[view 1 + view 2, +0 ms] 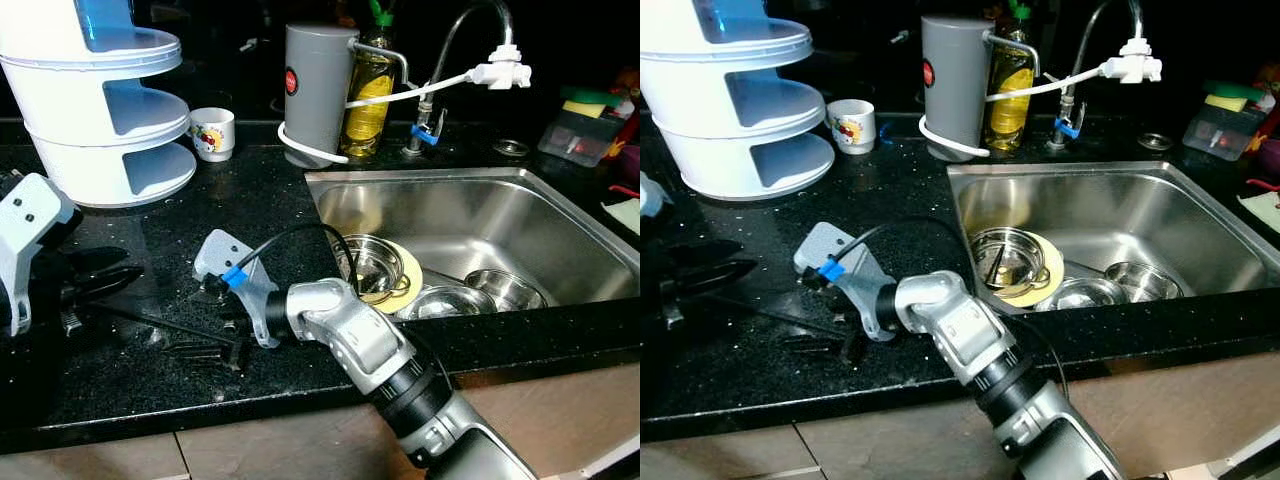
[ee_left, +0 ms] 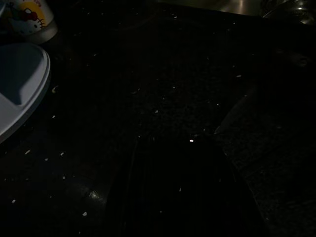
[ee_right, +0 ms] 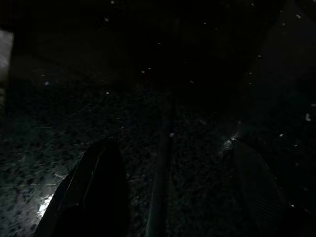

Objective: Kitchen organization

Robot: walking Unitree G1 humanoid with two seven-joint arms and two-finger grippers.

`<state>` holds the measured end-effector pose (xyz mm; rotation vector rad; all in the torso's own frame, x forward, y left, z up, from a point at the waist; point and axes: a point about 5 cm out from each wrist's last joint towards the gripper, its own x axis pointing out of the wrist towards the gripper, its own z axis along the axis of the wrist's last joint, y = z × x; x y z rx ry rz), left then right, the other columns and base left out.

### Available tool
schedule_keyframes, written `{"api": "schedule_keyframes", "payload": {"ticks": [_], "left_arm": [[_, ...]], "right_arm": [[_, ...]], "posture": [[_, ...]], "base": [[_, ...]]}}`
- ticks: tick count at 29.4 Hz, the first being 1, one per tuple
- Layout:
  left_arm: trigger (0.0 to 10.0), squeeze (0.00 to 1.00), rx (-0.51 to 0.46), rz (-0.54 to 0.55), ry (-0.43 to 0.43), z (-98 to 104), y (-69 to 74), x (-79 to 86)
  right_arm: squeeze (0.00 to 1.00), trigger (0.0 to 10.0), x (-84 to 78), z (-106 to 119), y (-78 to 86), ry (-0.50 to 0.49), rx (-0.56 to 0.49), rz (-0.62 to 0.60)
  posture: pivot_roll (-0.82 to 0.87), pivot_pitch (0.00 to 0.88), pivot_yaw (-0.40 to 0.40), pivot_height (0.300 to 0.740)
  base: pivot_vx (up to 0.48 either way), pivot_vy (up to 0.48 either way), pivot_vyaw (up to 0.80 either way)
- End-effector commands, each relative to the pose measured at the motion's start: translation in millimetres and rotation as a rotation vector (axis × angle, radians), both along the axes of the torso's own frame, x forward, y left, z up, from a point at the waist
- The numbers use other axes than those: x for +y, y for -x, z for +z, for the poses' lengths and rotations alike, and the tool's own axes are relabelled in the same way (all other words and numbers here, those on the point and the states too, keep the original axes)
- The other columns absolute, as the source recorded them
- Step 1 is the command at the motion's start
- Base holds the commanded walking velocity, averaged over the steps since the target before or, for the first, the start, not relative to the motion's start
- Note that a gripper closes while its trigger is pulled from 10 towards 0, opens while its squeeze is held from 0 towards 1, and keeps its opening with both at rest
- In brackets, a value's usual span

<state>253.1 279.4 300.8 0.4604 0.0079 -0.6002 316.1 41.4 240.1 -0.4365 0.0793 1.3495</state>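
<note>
Thin dark stick is lying flat on the black bench (image 1: 250, 210), running off toward the robot's left. The right claw (image 3: 165, 163) is low over it, fingers spread wide, and in its wrist view the stick passes straight up between the two fingers (image 3: 98, 187), so it's released and straddling, not gripping yet. The left claw (image 1: 100, 283) sits low at the left end of the bench near the stick's far end, fingers a bit apart and nothing in them as far as I can see; its own wrist view is too dark to help much. Looks to me like the step in hand is picking up this stray stick, probably to get it over to the sink (image 1: 470, 180) where the steel bowls (image 1: 372, 262) and a plate (image 1: 404, 268) are sitting, or else to the white rack (image 1: 110, 110) at the back left by the cup (image 1: 213, 132). Can't say which for sure. Next move, I reckon, is to drop the right claw the last bit and pinch across the stick. Tricky part is that the stick is thin and flat against hard stone, so the fingertips need to get right down to the surface or it'll just skate away.
</note>
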Motion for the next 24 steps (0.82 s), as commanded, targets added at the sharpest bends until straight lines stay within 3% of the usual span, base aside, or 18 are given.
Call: {"api": "schedule_keyframes", "payload": {"ticks": [1,6,7,8,10,11,16,24], "left_arm": [[10.0,0.00,0.014,-0.009,-0.010,-1.6,0.5,-2.5],[10.0,0.00,0.015,-0.009,-0.011,-1.7,1.0,-2.4],[10.0,0.00,0.018,-0.009,-0.012,-2.1,1.2,-2.5],[10.0,0.00,0.018,-0.009,-0.012,-2.1,1.2,-2.5],[10.0,0.00,0.022,-0.009,-0.015,-2.7,1.4,-2.5],[10.0,0.00,0.024,-0.010,-0.016,-2.9,1.5,-2.6],[10.0,0.00,0.035,-0.019,-0.021,-3.8,1.6,-3.5],[10.0,0.00,0.044,-0.027,-0.022,-4.8,1.8,-4.5]], "right_arm": [[0.00,10.0,-5.7,-27.3,-5.6,0.143,0.026,-0.061],[0.00,10.0,-7.2,-30.4,-5.7,0.183,0.014,-0.057],[0.00,8.7,-7.9,-31.8,-5.2,0.196,0.020,-0.054],[0.00,8.7,-7.9,-31.8,-5.2,0.196,0.020,-0.054],[0.00,4.8,-9.3,-34.5,-4.3,0.216,0.034,-0.049],[0.00,0.0,-10.5,-36.5,-3.7,0.232,0.042,-0.047],[0.00,0.0,-15.5,-44.1,-2.0,0.284,0.131,-0.054],[0.00,0.0,-23.3,-51.3,-2.4,0.360,0.181,-0.072]], "posture": [[0.06,0.165,-0.086,0.740],[0.06,0.165,-0.088,0.740],[0.06,0.164,-0.087,0.740],[0.06,0.164,-0.087,0.740],[0.06,0.164,-0.087,0.740],[0.06,0.164,-0.087,0.740],[0.06,0.163,-0.083,0.740],[0.05,0.160,-0.081,0.740]], "base": [[0.000,0.000,0.00],[0.000,0.000,0.00],[0.000,0.000,0.00],[0.000,0.000,0.00],[0.000,0.000,0.00],[0.000,0.000,0.00],[0.000,0.000,0.00],[0.000,0.000,0.00]]}}
